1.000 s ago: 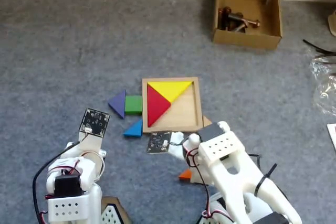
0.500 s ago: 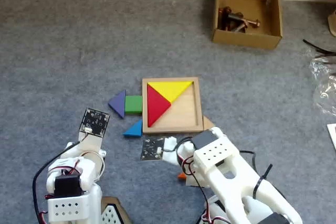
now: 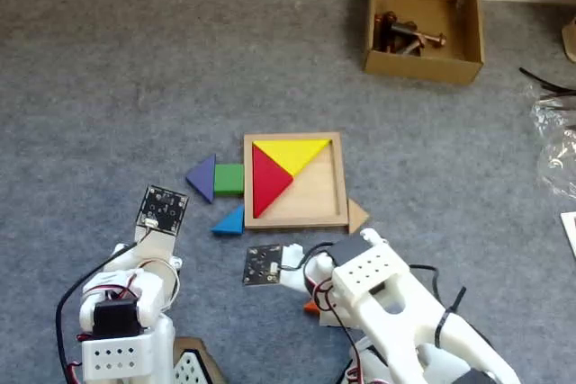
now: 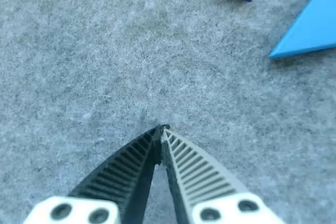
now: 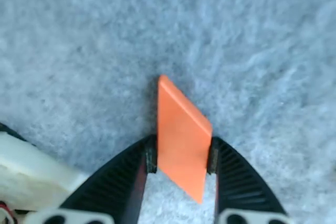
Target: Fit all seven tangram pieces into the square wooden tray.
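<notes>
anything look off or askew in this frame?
Nothing spilled or damaged. One thing: the orange piece sits skewed in the right tool, one corner poking well forward. The tray holds the red triangle and yellow triangle flat.

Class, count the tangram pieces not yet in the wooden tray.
5: purple triangle, green square and blue triangle left of the tray; tan triangle at its right corner nearest the arms; orange piece in the right gripper.

Inside the tray [image 3: 317, 193] you have bare wood on the right side and along the near edge; red triangle [image 3: 268, 182] and yellow triangle [image 3: 290, 152] take the rest. Left flank blocked by 3: purple triangle [image 3: 202, 177], green square [image 3: 229, 179], blue triangle [image 3: 230, 220]. Tan triangle [image 3: 357, 216] sits by the near right corner. Far side: open desk [image 3: 135, 69] up to the cardboard box [image 3: 421, 67].
</notes>
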Controlling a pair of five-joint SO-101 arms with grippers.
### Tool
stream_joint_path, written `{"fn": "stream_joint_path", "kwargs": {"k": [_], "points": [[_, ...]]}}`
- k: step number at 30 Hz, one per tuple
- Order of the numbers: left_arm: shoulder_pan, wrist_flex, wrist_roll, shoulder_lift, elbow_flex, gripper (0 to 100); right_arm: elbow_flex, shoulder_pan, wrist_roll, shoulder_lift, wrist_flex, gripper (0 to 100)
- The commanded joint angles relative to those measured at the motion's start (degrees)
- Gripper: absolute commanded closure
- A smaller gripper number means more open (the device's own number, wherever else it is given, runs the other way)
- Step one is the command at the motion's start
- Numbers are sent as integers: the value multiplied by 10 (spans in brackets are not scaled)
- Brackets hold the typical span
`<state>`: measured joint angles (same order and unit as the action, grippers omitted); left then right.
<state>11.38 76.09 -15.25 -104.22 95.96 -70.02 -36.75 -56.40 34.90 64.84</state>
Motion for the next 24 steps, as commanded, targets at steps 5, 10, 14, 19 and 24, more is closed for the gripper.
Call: {"fn": "stream_joint_path", "kwargs": {"k": [5, 10, 14, 19, 24], "points": [[7, 4, 4, -4, 12, 986, -10, -6, 4, 2, -22, 839], [7, 4, 4, -4, 12, 986, -10, -3, 5, 2, -22, 862], [7, 4, 4, -4, 12, 986, -9, -3, 5, 2, -24, 934], [7, 4, 4, -4, 12, 986, -7, -3, 5, 3, -25, 970], [7, 4, 4, -4, 12, 986, 32, -2, 5, 3, -1, 995]]}}
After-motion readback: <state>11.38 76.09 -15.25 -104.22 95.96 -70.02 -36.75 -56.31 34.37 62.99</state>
